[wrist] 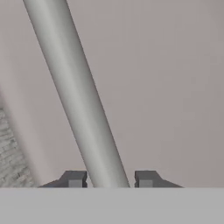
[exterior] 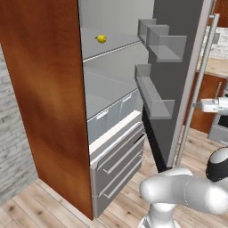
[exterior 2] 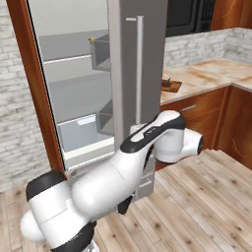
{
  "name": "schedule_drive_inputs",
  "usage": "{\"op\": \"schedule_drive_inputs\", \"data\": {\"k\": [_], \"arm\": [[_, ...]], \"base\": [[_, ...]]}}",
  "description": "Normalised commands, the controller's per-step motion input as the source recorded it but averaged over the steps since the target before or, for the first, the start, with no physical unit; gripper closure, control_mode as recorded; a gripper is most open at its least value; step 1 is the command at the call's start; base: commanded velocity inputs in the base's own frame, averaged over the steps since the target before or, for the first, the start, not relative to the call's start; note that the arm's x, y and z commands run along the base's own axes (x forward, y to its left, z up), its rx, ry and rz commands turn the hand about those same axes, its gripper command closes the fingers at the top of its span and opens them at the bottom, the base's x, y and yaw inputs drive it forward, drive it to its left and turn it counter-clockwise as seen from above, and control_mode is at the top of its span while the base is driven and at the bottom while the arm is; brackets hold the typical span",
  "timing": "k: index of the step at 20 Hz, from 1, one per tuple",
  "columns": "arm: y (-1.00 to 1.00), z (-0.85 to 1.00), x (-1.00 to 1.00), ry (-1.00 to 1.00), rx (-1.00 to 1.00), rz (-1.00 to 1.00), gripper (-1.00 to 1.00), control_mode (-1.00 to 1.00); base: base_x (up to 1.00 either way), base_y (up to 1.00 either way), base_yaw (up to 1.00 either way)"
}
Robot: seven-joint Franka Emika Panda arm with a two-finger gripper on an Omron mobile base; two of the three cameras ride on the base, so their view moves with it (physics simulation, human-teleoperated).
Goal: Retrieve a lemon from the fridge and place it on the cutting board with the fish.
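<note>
Here the jaws [wrist: 109, 179] are open around the fridge's long silver handle [wrist: 78, 96]: in the hand view the bar runs down at a slant and passes straight between the two dark fingertips [wrist: 74, 179], one on each side of it, with the flat grey face of the door [wrist: 166, 78] behind. In the left base view the white hand [exterior: 213, 106] reaches in from the right edge and meets the same handle about halfway down its length.

The fridge [exterior: 116, 89] stands open. Its door is swung out toward the robot, with two grey door bins [exterior: 162, 42] on its inner face, one above the other. Inside, grey shelves are stacked over a translucent drawer [exterior: 113, 111], and lower drawers [exterior: 118, 162] with bar pulls sit beneath. The lemon [exterior: 101, 38] lies on the upper shelf, toward its left side, well apart from the jaws; in the right base view it shows as a small yellow speck just past the door's edge. A tall brown wooden panel [exterior: 44, 98] flanks the fridge on its left, with grey brick wall [exterior: 13, 133] beyond.

To the right, on the pale stone desk [exterior 2: 211, 76], rests the cutting board [exterior 2: 171, 86] with a small dark shape on it, likely the fish [exterior 2: 167, 82], too small to make out clearly. A black microwave [exterior 2: 189, 17] sits above the desk.
</note>
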Motion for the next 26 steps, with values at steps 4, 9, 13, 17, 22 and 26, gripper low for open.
{"op": "schedule_drive_inputs", "data": {"k": [4, 9, 13, 17, 22, 26], "arm": [[-0.12, 0.05, 0.0, 0.0, 0.0, 0.11, -1.0, -1.0], [0.0, 0.0, 0.0, 0.0, 0.0, 0.0, -1.0, -1.0], [-0.13, 0.0, 0.01, 0.0, 0.0, 0.01, -1.0, -1.0], [-0.24, 0.0, 0.0, 0.0, 0.0, 0.0, -1.0, -1.0], [-0.17, 0.0, -0.43, 0.0, 0.0, -0.02, -1.0, -1.0], [0.0, 0.15, -0.77, 0.02, -0.09, -0.18, -1.0, -1.0]], "base": [[0.0, 0.0, 0.0], [0.0, 0.0, 0.0], [0.0, 0.0, 0.0], [0.0, 0.0, 0.0], [0.0, 0.0, 0.0], [0.0, 0.0, 0.0]]}}
